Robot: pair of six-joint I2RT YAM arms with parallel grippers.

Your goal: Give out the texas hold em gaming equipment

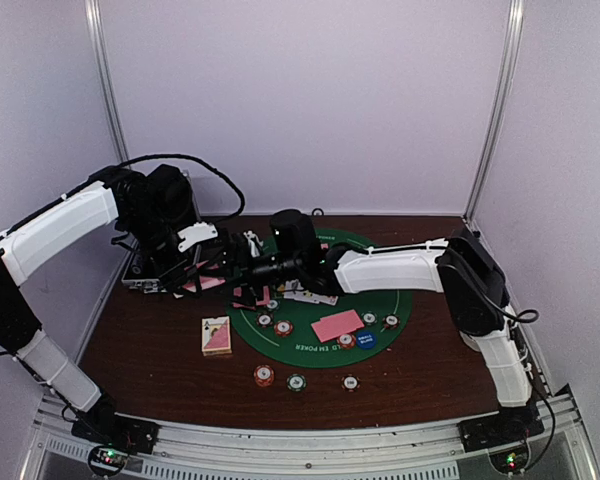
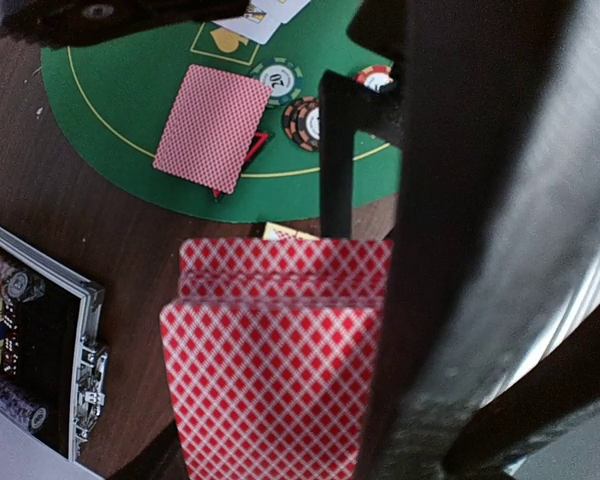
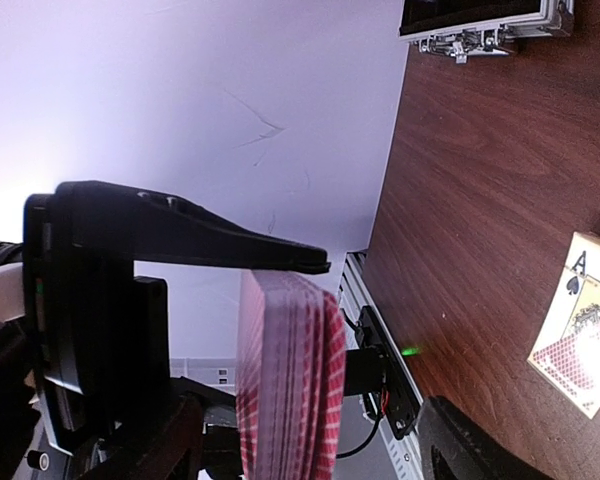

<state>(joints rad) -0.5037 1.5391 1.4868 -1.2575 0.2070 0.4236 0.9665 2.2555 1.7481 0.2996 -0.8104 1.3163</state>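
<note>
My left gripper [image 1: 205, 260] [image 2: 290, 330] is shut on a deck of pink-red-backed cards [image 2: 275, 370], held above the table's left side. My right gripper [image 1: 242, 252] [image 3: 380, 340] is open around that deck [image 3: 290, 380], which shows edge-on; its two fingers stand apart on either side of the deck. One face-down card [image 1: 337, 325] lies on the green mat [image 1: 320, 350] beside a blue disc [image 1: 366, 339]. Another face-down card [image 2: 213, 127] covers a black-red triangle [image 2: 257, 148]. Striped chips lie on the mat [image 1: 283, 327] and in front of it [image 1: 265, 375].
The open silver-edged case [image 1: 145, 278] [image 2: 40, 340] stands at the table's left edge with chips inside. A card box [image 1: 216, 336] [image 3: 580, 345] lies left of the mat. Face-up cards [image 1: 310, 293] lie on the mat under the right arm.
</note>
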